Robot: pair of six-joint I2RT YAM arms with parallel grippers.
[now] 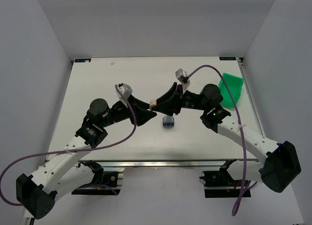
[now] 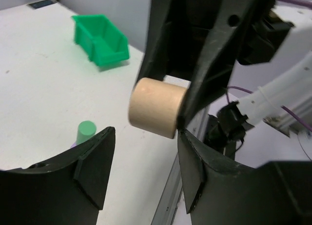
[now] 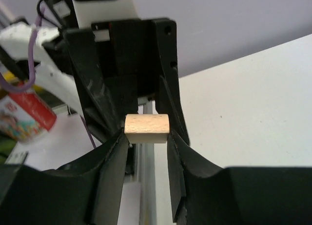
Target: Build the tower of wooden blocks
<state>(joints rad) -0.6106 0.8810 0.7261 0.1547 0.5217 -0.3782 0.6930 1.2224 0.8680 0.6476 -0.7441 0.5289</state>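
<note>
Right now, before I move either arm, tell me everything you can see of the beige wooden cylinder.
The beige wooden cylinder is short and stubby, made of pale bare-looking wood with faint grain and softened edges. It lies on its side in the air above the white table, pinched between the right gripper's black fingers, apparently by its flat ends. The left gripper stands open beside it; whether a fingertip grazes it is unclear. No damage shows.

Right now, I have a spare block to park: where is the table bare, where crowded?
Bare: the far-left corner beyond the left arm, the far strip left of the green bin, and the near strip between the arms, before the block tower. Crowded: mid-table, where both jaws meet at the cream block.
</note>
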